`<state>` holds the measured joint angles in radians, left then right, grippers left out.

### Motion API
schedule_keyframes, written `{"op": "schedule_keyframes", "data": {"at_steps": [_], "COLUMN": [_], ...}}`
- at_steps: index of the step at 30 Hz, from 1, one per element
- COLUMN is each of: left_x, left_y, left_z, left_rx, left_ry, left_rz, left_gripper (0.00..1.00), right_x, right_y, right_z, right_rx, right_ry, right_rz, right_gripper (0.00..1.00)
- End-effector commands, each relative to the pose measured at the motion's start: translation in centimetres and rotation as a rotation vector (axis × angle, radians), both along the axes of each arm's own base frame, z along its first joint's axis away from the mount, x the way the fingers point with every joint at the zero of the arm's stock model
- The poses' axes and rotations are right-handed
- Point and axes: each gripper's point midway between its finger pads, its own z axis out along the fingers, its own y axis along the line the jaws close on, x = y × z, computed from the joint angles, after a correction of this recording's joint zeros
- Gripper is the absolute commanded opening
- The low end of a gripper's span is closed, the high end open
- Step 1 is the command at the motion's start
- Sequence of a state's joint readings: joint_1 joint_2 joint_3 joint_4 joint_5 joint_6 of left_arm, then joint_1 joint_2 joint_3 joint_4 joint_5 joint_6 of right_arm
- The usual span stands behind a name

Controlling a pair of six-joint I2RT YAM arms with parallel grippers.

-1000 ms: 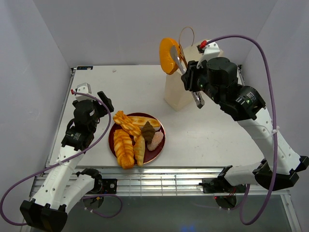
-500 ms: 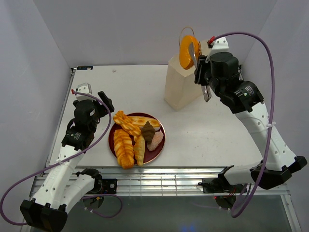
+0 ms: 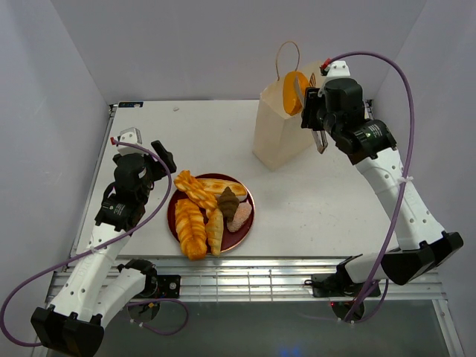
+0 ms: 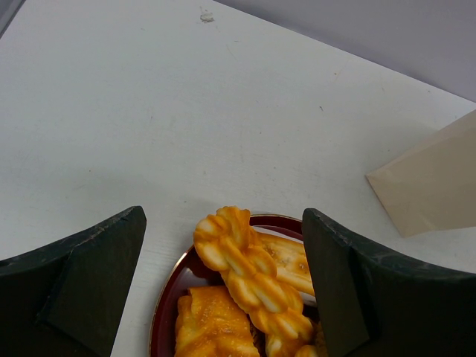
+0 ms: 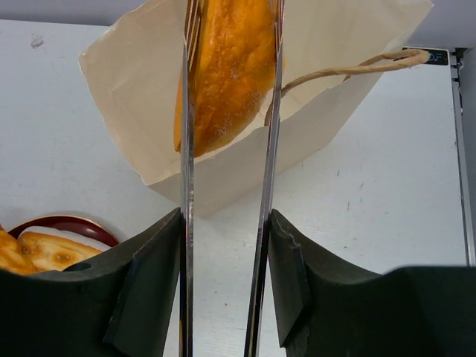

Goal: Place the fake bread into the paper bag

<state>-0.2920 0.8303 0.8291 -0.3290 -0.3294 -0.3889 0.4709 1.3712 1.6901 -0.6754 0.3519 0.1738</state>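
**Bun at the bag mouth, the rest on the plate**

Left pincer [image 4: 223, 216] hangs with its fingers wide apart and nothing in it, and the plate [image 3: 249, 227] of bread [image 3: 192, 227] sits on the counter [image 3: 320, 208] just ahead of its tips. Further right, the bag [image 3: 275, 137] stands upright right in front of the right pincer [image 5: 223, 245]. That one's easing the tongs [image 5: 186, 186] open, with the orange bun [image 5: 223, 74] between the blades at the bag's open top.

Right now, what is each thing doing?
Bag, standing, top open.
Bun, between opening tongs at the bag's mouth.
Tongs, opening to release bun.
Right tool, gripping tongs.
Left tool, open, empty.
Plate, holding the other breads.
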Motion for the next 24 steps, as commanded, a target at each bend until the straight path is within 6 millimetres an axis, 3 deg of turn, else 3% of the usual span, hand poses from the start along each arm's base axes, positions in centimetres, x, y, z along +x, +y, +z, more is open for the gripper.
{"op": "schedule_keyframes", "data": {"at_steps": [1, 9, 16, 24], "left_x": [0.0, -0.1, -0.1, -0.1], "left_y": [-0.3, -0.4, -0.3, -0.3], "left_z": [0.4, 0.6, 0.7, 0.5], "left_rx": [-0.001, -0.004, -0.003, 0.002], "left_ry": [-0.018, -0.022, -0.027, -0.021], "left_rz": [-0.016, -0.025, -0.021, -0.017], "left_gripper": [0.96, 0.96, 0.96, 0.96], "right_x": [1.2, 1.5, 1.5, -0.5], "right_y": [0.9, 1.4, 1.8, 3.6], "right_z": [2.2, 1.9, 2.9, 4.9], "right_rx": [0.045, 0.052, 0.063, 0.085], "right_ry": [-0.090, -0.079, -0.091, -0.133], "right_rz": [0.034, 0.058, 0.081, 0.240], "right_gripper": [0.54, 0.60, 0.62, 0.61]}}
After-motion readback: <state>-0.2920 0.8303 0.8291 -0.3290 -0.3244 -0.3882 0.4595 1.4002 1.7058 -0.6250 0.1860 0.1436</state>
